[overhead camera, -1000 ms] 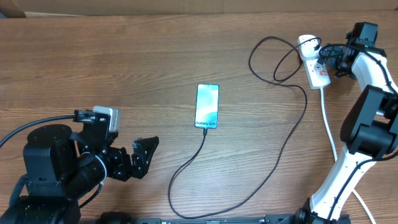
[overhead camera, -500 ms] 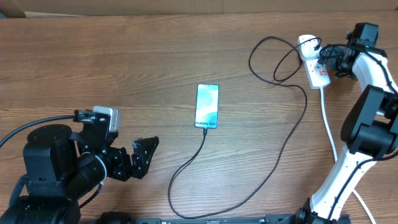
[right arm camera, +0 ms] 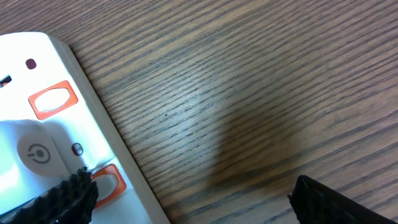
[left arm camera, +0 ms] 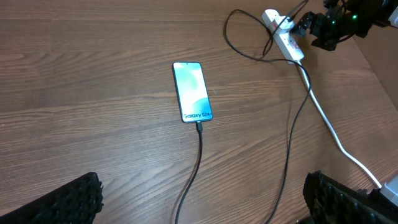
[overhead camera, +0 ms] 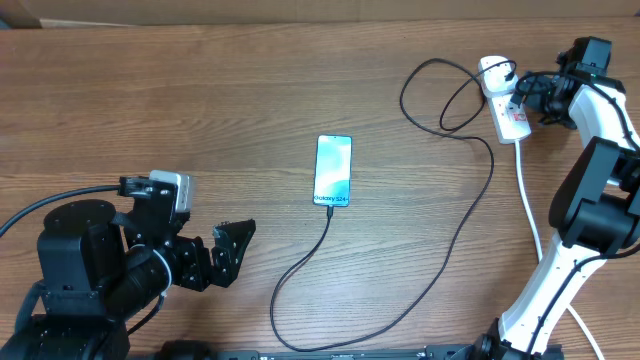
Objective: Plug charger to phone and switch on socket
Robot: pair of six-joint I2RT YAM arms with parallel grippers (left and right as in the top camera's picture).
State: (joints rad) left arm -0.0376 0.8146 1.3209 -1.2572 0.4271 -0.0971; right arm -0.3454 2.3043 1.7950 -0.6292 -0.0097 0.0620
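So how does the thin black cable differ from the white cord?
The black cable is thin; the white cord is clearly thicker. The black cable curls into a loop, then sweeps round to the phone; the white cord runs off nearly straight. Both start at the power strip.

The overhead camera looks straight down on the whole table, far enough off to take in the phone and the socket together. The left wrist view slants low across the same table toward both. The right wrist view sits very close over what seems to be the socket's switch end.
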